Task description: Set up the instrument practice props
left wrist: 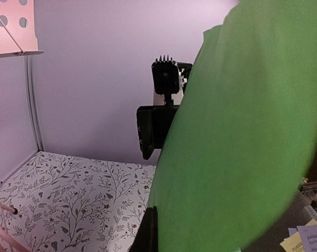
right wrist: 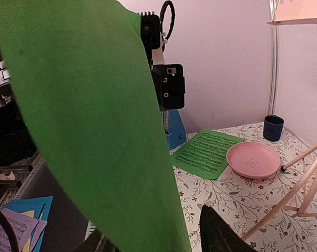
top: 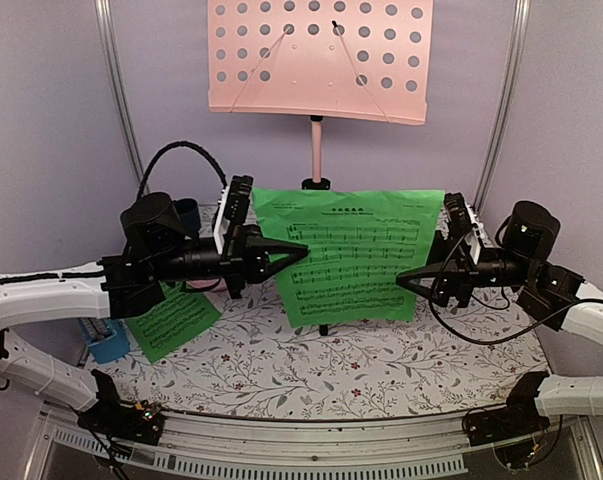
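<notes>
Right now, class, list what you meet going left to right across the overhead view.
blue metronome → green page lying flat → left gripper → held green page → right gripper

arms [top: 41, 293]: white links, black joints | left gripper [top: 300, 250]: black, tapered | cable [top: 186, 144]: black, looped

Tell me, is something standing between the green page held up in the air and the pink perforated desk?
Nothing visible blocks it. The green page hangs between the left gripper and the right gripper, below the pink desk. Only two thin wires lie across the desk's face.
</notes>
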